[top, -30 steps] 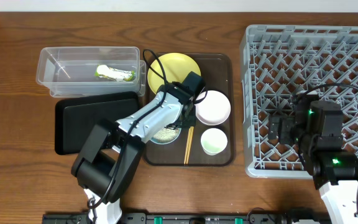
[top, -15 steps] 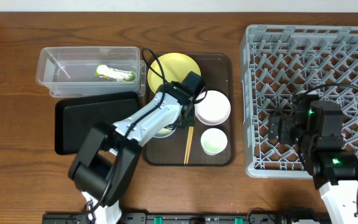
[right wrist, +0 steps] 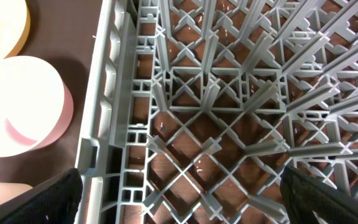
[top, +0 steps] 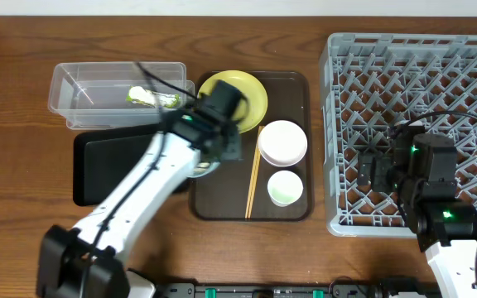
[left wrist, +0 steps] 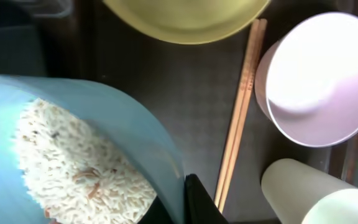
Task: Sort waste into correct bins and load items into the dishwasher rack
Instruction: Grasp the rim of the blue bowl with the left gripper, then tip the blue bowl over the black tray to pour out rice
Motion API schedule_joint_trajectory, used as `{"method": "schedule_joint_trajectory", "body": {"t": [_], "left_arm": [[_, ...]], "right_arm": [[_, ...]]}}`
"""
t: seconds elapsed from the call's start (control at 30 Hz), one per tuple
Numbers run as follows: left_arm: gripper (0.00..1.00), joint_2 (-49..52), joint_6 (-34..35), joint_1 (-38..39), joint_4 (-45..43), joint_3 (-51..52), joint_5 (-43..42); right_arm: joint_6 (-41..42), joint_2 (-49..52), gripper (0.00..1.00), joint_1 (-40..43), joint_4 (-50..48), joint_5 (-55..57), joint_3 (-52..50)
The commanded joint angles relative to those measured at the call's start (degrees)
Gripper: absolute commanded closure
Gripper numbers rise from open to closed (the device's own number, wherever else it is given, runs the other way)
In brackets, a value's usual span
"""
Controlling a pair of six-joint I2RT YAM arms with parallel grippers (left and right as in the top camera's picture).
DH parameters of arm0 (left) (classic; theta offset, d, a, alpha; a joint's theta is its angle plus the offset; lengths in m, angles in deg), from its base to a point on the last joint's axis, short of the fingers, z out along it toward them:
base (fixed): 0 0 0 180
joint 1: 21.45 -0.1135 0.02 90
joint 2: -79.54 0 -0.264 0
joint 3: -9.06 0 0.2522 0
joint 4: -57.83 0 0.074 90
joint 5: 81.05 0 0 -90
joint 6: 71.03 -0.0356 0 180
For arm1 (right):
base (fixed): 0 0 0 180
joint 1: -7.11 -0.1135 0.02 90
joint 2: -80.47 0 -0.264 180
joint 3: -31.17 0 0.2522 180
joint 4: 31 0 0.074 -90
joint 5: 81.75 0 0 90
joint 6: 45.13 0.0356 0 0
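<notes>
My left gripper point(left wrist: 180, 202) is shut on the rim of the light-blue bowl point(left wrist: 114, 118), which is tilted and holds white rice point(left wrist: 73, 162). In the overhead view the left gripper point(top: 220, 153) hides most of the bowl point(top: 202, 171) at the left edge of the dark-brown serving tray point(top: 292, 213). The yellow plate point(top: 243, 93), white-pinkish bowl point(top: 282, 142), white cup point(top: 286, 187) and chopsticks point(top: 252, 184) lie on that tray. The wrapper point(top: 151, 98) lies in the clear tub point(top: 81, 83). The black tray point(top: 110, 161) sits below the tub. My right gripper point(right wrist: 179, 199) is open over the grey rack point(right wrist: 229, 118).
The rack point(top: 421, 74) fills the right side of the table. The clear tub and the black tray sit one behind the other on the left. The left arm crosses the black tray's right end. Bare wooden table shows along the front and the far left.
The left arm has swung up and to the left, carrying the light-blue bowl with it toward the serving tray's left edge. The right arm has not moved.
</notes>
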Motion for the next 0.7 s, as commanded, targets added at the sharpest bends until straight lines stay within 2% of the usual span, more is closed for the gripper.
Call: {"method": "schedule_joint_trajectory", "body": {"t": [0.0, 0.4, 0.57, 0.67], "left_arm": [[0.94, -0.4, -7.3, -7.2, 1.0, 0.3, -10.8], [0.94, -0.2, -28.1, -35.8, 1.5, 4.4, -49.3], [0.94, 0.6, -32.7, -44.7, 1.5, 9.2, -59.8], [0.94, 1.7, -33.3, -49.1, 0.7, 11.7, -64.7]], "right_arm": [[0.6, 0.0, 0.01, 0.8, 0.0, -0.5, 1.2], [0.6, 0.0, 0.01, 0.8, 0.1, -0.4, 1.2], [0.6, 0.0, 0.01, 0.8, 0.1, -0.5, 1.2], [0.6, 0.0, 0.01, 0.8, 0.1, -0.4, 1.2]]}}
